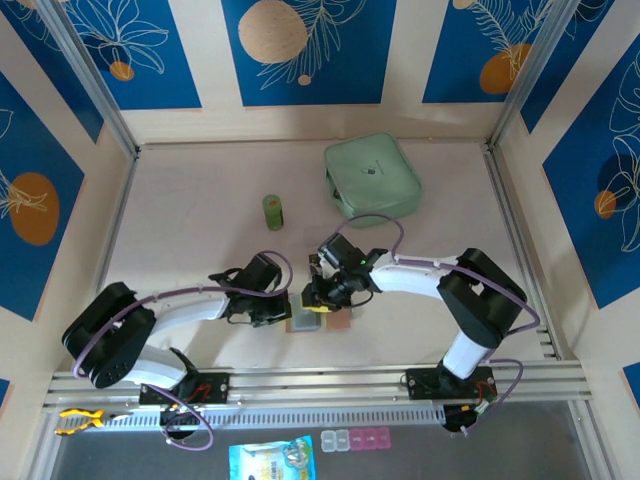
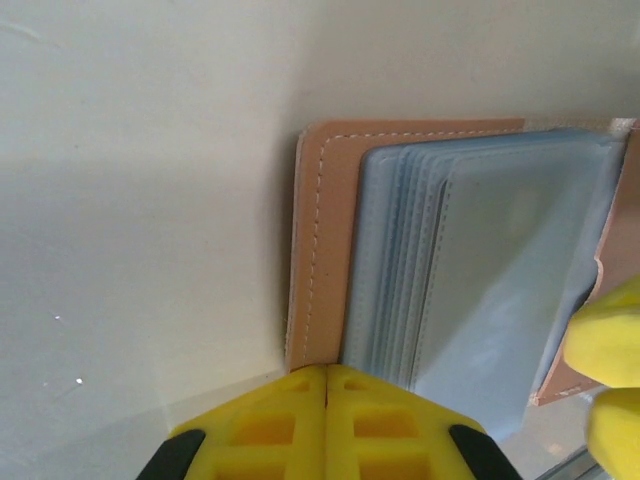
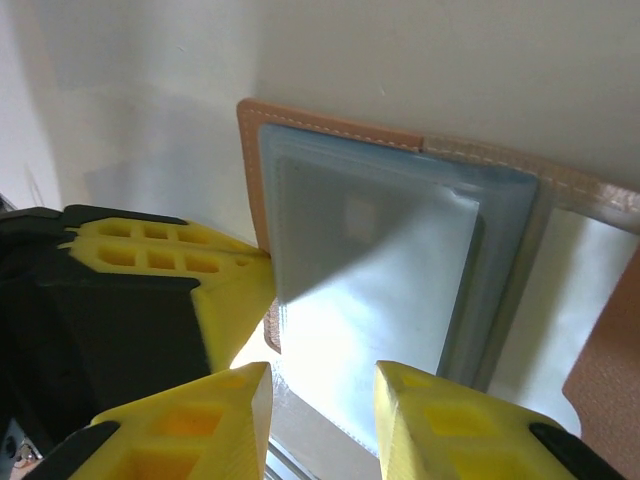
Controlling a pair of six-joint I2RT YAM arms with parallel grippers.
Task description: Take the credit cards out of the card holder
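- Near the front edge of the desk (image 1: 200, 220), between both arms, one card holder (image 2: 318, 250) is laid open, its blue-grey pockets (image 2: 500, 260) fanned.
- Left jaws are shut against its tan edge; right jaws are held narrowly apart above the pockets, with nothing gripped.
- A dark credit card, or a small stack of them, is seen lying out just behind the right gripper; extraction is judged begun.

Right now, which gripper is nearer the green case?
Right. The right gripper hangs over the wallet, on the near side of the case; the left gripper sits at the wallet's left edge, farther off.
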